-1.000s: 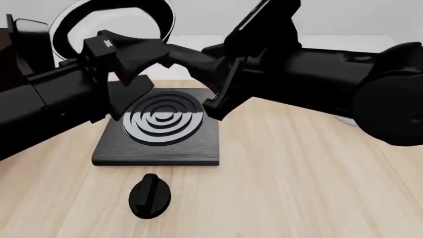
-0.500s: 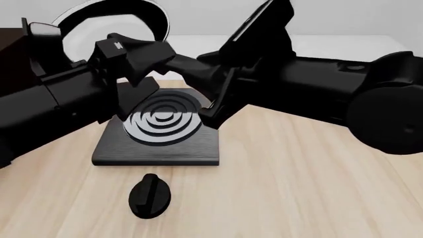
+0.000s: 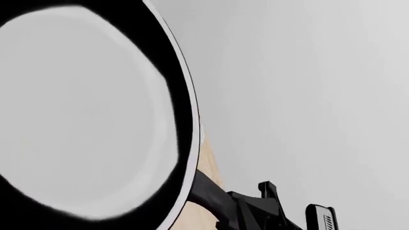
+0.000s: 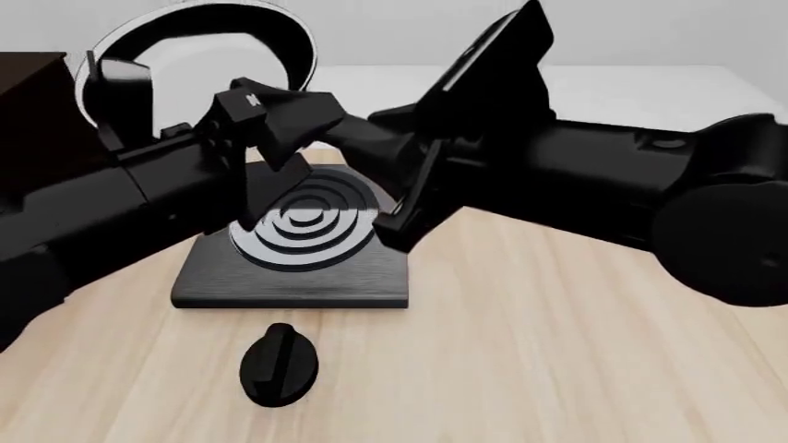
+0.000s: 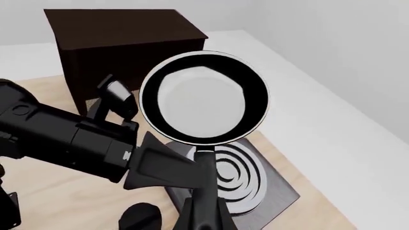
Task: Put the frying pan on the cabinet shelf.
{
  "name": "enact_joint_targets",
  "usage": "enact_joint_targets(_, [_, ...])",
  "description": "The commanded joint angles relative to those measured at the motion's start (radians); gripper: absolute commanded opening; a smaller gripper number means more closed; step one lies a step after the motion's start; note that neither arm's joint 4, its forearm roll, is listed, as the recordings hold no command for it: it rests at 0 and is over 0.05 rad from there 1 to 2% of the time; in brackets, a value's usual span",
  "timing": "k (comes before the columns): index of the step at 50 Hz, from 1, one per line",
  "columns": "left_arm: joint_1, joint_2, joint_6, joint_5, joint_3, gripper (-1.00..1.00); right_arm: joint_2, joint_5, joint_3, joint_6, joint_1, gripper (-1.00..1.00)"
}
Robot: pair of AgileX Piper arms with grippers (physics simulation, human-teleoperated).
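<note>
We see the frying pan [image 5: 203,98] held up in the air, tipped so its glossy inside faces the right wrist camera, with its long handle running down toward the right gripper [image 5: 203,218]. That gripper's fingers are cut off at the edge of its own view, and in the front view the right arm's bulk covers them, so we cannot tell whether they are pinched on the handle or spread.

The left gripper [image 5: 156,167] sits right against the handle just below the bowl of the pan. Its black wedge-shaped fingers [image 4: 286,118] blend into the black handle, and we cannot make out whether they are pressed onto it or merely beside it. In the left wrist view the pan [image 3: 89,115] fills most of the picture and runs off the edge, showing only its pale reflective inside and thin rim.

From the front, the pan [image 4: 197,55] rises beyond the left gripper, partly hidden by that arm and clipped at the top. The cabinet [image 5: 124,45] stands beyond the left arm, well apart from the pan; its shelf is not visible, only the top and outer walls. Beneath the two grippers lies the stove plate [image 4: 295,249], and nearer to us than both, the stove knob [image 4: 280,365] on the table [image 4: 555,351].
</note>
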Motion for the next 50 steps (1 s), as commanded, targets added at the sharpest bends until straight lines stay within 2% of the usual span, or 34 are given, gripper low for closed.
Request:
enact_joint_targets(1, [-0.014,0.026,0.004,0.003,-0.032,1.00,-0.021,-0.014,-0.012,0.015,0.010,-1.00])
enact_joint_targets(27, [-0.008,0.111,0.011,-0.051,-0.053,1.00,-0.029,-0.032,0.024,0.021,0.022,-1.00])
enact_joint_targets(35, [0.003,0.150,-0.020,-0.082,-0.030,1.00,-0.035,-0.047,0.037,0.022,0.021,-1.00])
enact_joint_targets(36, [0.016,0.151,-0.025,-0.084,-0.026,-1.00,-0.036,-0.049,0.038,0.023,0.021,-1.00])
enact_joint_targets(50, [0.041,0.183,-0.036,-0.094,-0.028,-1.00,-0.041,-0.064,0.056,0.022,0.034,-1.00])
